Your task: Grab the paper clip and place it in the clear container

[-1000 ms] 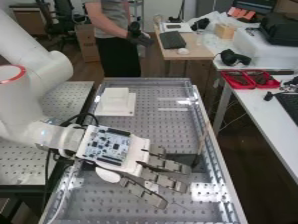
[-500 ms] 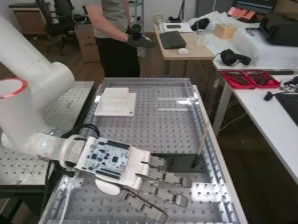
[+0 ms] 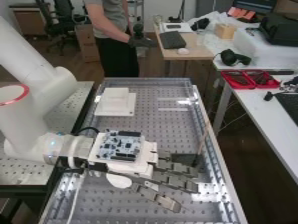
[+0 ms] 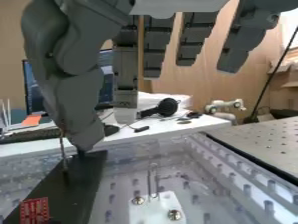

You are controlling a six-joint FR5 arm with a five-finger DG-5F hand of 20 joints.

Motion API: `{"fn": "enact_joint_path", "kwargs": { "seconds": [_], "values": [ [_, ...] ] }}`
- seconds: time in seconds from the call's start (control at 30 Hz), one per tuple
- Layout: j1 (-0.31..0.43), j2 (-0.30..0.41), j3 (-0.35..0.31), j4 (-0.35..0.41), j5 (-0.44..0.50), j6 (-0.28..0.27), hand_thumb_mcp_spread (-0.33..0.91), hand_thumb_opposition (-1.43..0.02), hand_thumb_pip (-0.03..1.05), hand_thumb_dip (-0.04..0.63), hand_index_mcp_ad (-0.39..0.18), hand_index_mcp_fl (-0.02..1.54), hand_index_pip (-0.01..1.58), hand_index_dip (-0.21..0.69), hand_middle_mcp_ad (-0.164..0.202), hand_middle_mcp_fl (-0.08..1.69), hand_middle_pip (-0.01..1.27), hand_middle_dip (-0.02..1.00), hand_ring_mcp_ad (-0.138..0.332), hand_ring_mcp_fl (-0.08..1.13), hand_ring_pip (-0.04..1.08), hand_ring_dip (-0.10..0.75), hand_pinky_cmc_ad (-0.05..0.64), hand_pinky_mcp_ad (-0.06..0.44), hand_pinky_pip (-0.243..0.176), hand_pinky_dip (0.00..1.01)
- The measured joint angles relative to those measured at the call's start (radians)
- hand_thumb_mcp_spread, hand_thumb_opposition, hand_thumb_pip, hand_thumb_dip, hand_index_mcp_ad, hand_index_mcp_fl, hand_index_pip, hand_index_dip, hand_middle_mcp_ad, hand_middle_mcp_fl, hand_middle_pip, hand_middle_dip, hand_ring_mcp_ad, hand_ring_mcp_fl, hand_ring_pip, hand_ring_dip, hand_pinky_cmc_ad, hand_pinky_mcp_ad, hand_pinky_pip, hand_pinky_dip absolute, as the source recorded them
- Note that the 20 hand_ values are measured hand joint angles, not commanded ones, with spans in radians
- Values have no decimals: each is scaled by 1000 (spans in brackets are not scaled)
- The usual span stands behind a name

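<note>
Hand (image 3: 176, 181) open, dark grey segmented fingers straight; thin shiny metal wire (image 4: 157, 183) upright at flat white plate (image 4: 156, 213), apart from fingers.

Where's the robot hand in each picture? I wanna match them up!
High view: the robot hand is below the middle, over the board with holes.
Wrist view: its fingers hang down, nearer than the white table.
Landmark: that white table is in both.

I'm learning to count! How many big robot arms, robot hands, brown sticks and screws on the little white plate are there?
Big robot arm: 1
Robot hand: 1
Brown stick: 1
Screws on white plate: 2
Total: 5
</note>
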Motion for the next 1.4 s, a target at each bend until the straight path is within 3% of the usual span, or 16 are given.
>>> {"fn": "enact_joint_path", "kwargs": {
  "seconds": [0.17,0.47,1.0,1.4],
  "values": [
    [-12,-1,11,-10,-52,-74,489,-812,527,269,-89,239,1328,152,-31,204,122,188,63,47,108,86,241,250,52,195],
    [-28,9,11,-40,-87,-122,489,-815,529,269,-98,255,1356,129,-31,204,119,188,66,63,106,87,244,250,66,195],
    [-5,82,-43,-38,-50,-86,487,-815,536,269,-98,255,1361,122,-28,204,119,188,63,66,106,87,241,250,66,195],
    [-62,41,7,-53,-190,-80,485,-815,539,269,-96,258,1361,108,-28,204,119,188,63,79,105,94,246,250,82,195]
  ]
}}
